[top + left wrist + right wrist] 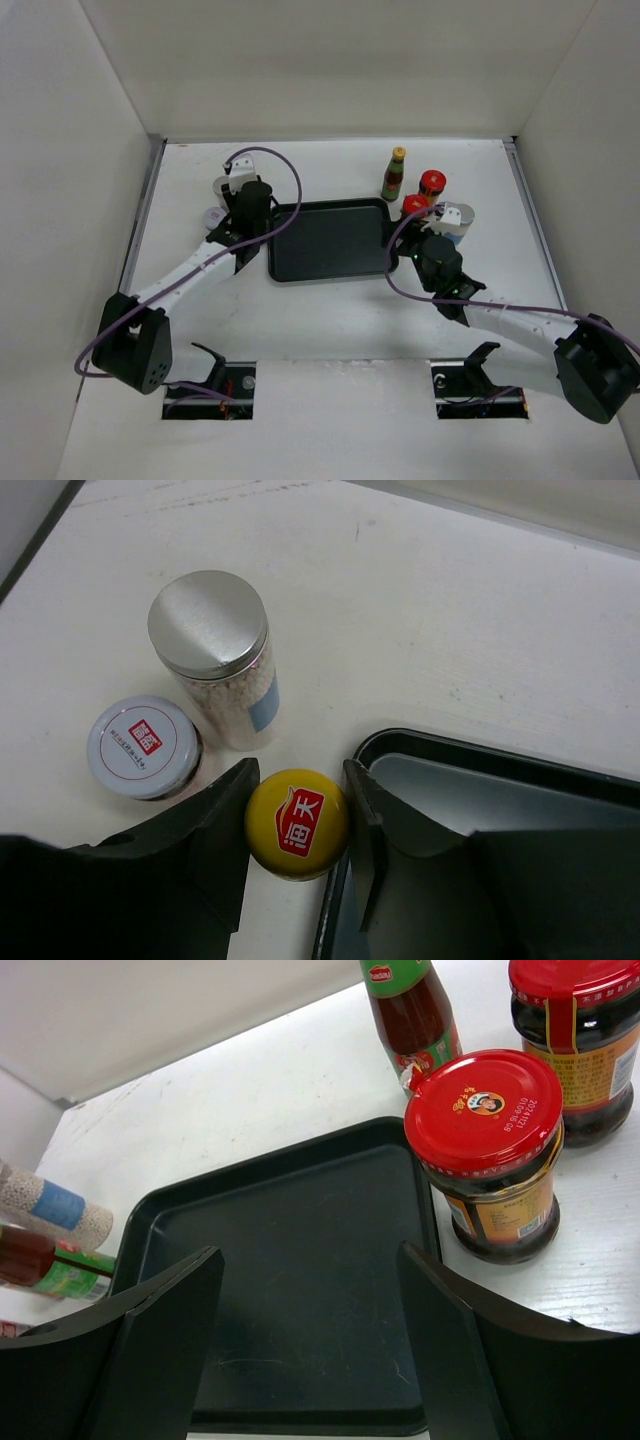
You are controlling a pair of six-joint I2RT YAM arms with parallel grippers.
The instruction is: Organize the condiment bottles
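Observation:
My left gripper is shut on the yellow cap of a slim dark bottle standing just off the left edge of the black tray. Beside it stand a pale grey-capped cylinder and a short white-lidded jar. In the top view the left gripper covers that bottle. My right gripper is open and empty over the tray's right part. A red-capped jar stands just to its right, with a second red-capped jar and a slim yellow-capped bottle behind.
The tray lies in the middle of the white table. White walls enclose the table on the left, back and right. Purple cables loop above both arms. The right gripper sits at the tray's right edge.

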